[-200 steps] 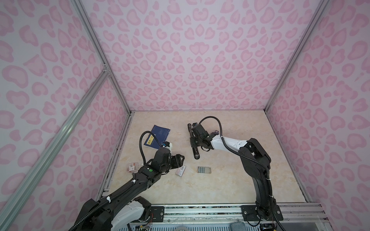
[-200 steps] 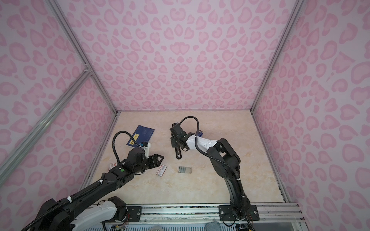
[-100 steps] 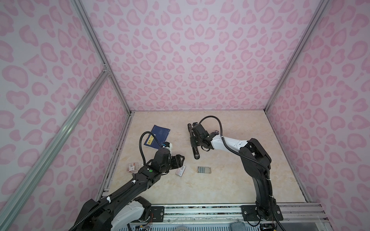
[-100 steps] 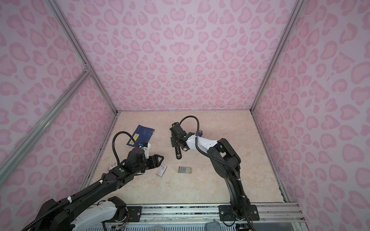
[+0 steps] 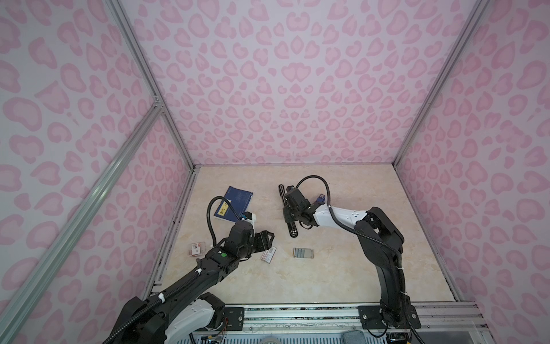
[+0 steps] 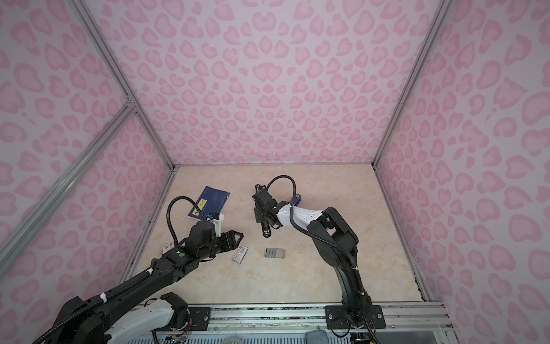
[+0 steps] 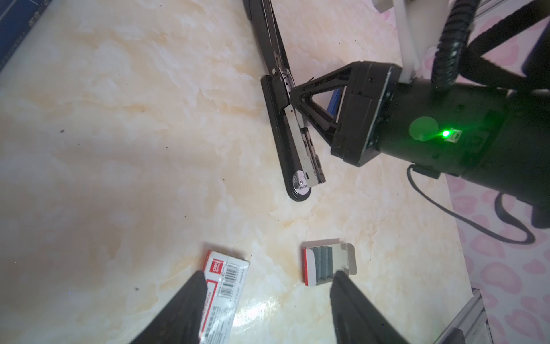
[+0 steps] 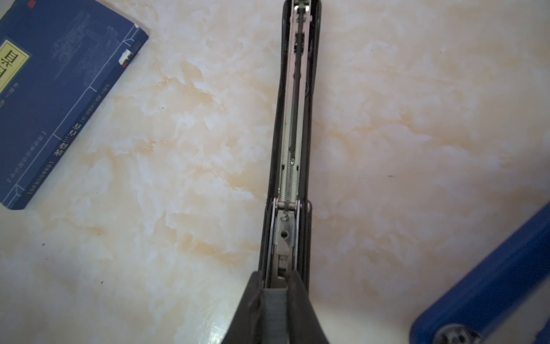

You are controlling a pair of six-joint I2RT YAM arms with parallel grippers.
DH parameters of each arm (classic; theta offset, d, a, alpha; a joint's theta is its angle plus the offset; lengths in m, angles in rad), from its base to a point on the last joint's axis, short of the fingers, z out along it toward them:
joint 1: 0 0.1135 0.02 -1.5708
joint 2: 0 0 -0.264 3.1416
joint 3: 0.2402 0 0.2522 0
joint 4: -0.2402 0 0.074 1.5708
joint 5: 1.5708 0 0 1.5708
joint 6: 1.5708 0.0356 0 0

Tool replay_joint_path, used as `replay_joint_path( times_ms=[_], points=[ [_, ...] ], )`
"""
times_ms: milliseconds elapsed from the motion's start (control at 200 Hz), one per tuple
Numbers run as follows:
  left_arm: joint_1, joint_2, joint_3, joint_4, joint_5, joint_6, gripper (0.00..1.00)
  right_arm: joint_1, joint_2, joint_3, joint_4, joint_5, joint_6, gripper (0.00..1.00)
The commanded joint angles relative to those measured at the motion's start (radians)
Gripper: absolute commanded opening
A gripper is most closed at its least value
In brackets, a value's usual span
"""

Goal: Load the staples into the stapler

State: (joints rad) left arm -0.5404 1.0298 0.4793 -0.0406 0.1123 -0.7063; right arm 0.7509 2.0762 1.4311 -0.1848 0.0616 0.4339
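Grips one staple strip (image 8: 273, 312) in right gripper (image 8: 275, 280), fingers clenched on its long sides, directly over the magazine of the black stapler (image 8: 293, 119), opened flat mid-table. Hovers with left gripper (image 7: 268, 277) spread and empty above the near-left clutter.

Judged: light, stiff, slick, likely brittle along the glue lines. Best pinched gently by the long sides, mid-length.

Count: one stapler, one held strip, about three spare strips (image 7: 323, 262) in one cardboard tray (image 7: 346, 256), two printed staple boxes (image 7: 227, 274), one blue book (image 5: 236, 202).
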Motion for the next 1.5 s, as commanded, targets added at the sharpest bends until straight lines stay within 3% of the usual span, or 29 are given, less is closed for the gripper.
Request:
replay_joint_path(
  times_ms=[0, 1495],
  points=[
    [0.000, -0.005, -0.004, 0.025, 0.001, -0.002, 0.69, 0.004, -0.011, -0.016, -0.015, 0.021, 0.005, 0.19],
    [0.000, 0.010, -0.005, 0.038, 0.006, -0.001, 0.69, 0.049, -0.125, -0.240, 0.218, 0.112, 0.023, 0.18]
  ],
)
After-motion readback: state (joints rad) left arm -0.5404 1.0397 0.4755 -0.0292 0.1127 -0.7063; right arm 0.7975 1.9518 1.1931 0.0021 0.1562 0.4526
